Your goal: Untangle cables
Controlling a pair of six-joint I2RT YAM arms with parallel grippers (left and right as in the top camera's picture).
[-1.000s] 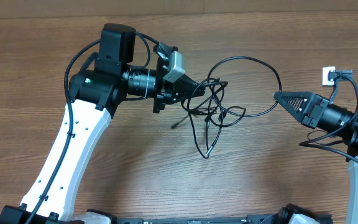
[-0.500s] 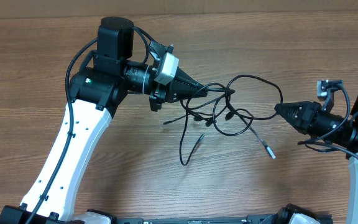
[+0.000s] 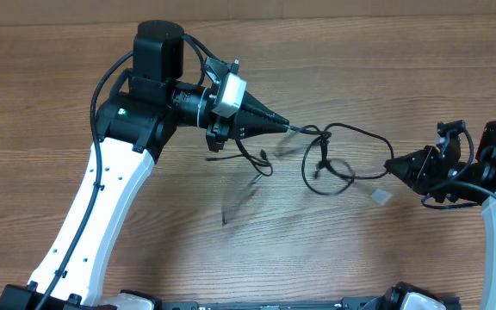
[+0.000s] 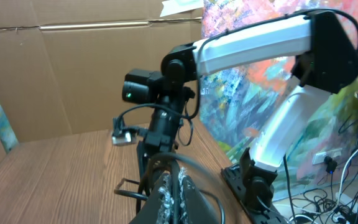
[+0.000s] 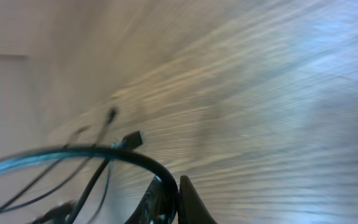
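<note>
The cables [image 3: 321, 159] form a loose tangle strung between my tools over the counter [image 3: 386, 60]. Left of the tangle, my left tool [image 3: 284, 127] pinches one strand. Right of it, my right tool [image 3: 392, 164] pinches another. The counter is brown wood grain, with a cardboard wall [image 4: 73, 74] beyond.

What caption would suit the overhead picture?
Left gripper and right gripper hold the tangled black cables stretched between them over the wooden table.
</note>
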